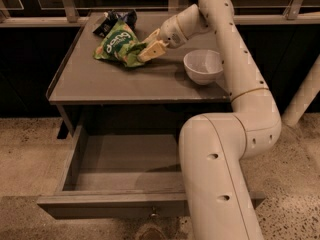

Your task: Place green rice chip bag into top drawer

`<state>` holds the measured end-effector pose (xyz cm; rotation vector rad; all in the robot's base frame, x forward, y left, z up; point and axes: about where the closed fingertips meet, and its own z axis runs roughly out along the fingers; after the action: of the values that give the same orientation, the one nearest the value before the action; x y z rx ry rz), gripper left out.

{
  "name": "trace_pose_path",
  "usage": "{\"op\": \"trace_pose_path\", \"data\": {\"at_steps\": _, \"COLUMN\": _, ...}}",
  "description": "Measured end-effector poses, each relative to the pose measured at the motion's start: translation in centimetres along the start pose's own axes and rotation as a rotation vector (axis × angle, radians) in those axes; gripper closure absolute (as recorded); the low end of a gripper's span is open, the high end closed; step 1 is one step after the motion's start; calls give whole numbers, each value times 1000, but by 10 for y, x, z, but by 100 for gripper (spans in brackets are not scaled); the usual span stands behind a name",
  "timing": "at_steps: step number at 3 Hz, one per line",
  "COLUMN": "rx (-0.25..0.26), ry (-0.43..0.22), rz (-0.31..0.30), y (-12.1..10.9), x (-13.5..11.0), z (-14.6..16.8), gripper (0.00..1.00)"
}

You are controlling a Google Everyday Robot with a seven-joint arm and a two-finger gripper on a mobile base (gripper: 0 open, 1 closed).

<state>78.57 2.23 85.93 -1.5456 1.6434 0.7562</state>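
Note:
The green rice chip bag (119, 45) lies on the grey table top (125, 81) at the back left. My gripper (150, 45) reaches in from the right and is at the bag's right end. Its beige fingers (154, 50) are closed on that end, and the bag still rests on the table. The top drawer (120, 164) stands pulled open below the table and holds nothing that I can see. Its front panel (110, 205) faces the camera, with the knob (153, 215) at the bottom edge. My arm hides the drawer's right side.
A dark blue-black snack bag (114, 20) lies just behind the green bag. A white bowl (203, 66) stands on the table's right part, close under my arm. A railing runs behind the table. A white post (305, 94) stands at the right.

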Motion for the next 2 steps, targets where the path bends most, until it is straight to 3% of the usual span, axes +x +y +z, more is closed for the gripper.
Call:
{"op": "trace_pose_path", "data": {"at_steps": 1, "rx": 0, "ry": 11, "rz": 0, "y": 0, "x": 0, "z": 1, "gripper": 100}}
{"op": "trace_pose_path", "data": {"at_steps": 2, "rx": -30, "ry": 89, "rz": 7, "y": 15, "x": 2, "z": -11, "gripper": 100}}
